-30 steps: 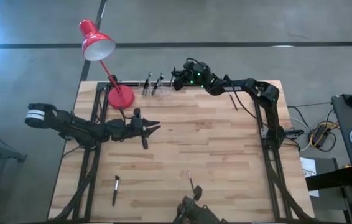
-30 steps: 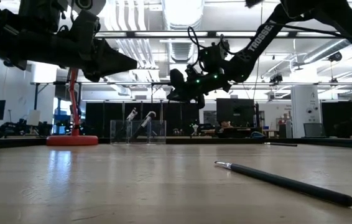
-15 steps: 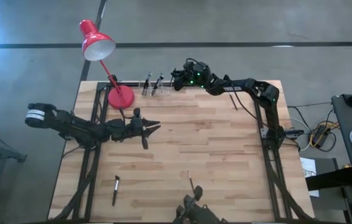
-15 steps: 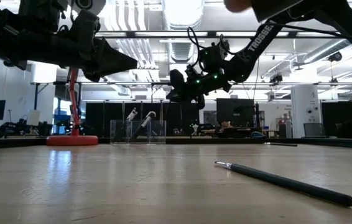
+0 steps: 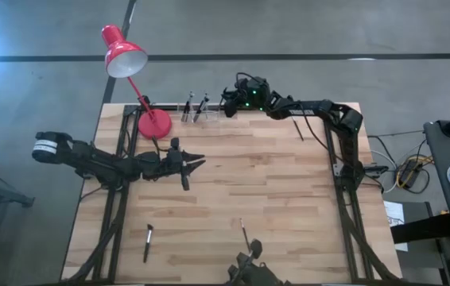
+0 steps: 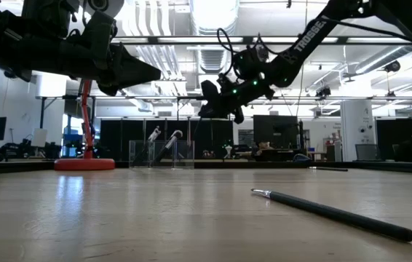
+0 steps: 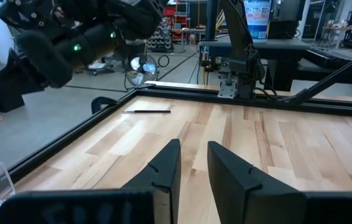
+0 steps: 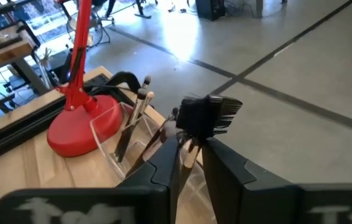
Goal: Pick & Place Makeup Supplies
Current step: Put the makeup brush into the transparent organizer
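On the left side of the wooden tabletop the left tool hangs above the boards near the middle, and its two fingers stand a little apart with nothing between them. Near the front edge, on the left, one makeup brush lies flat on the wood, well apart from this tool. At the far left corner stands a red desk lamp, its round base on the tabletop. Just beside the base, at the far edge, is a clear holder with two brushes leaning inside it. A second loose brush lies near the front edge, close to the middle; the low view shows it as a long dark handle flat on the wood. The right tool is at the far edge, just to the right of the clear holder and above its level. Its fingers are closing on a flat fan brush, whose dark bristles stand up over the fingertips, with the holder below and beyond them. Farther right, near the right arm, one more thin brush lies on the tabletop.
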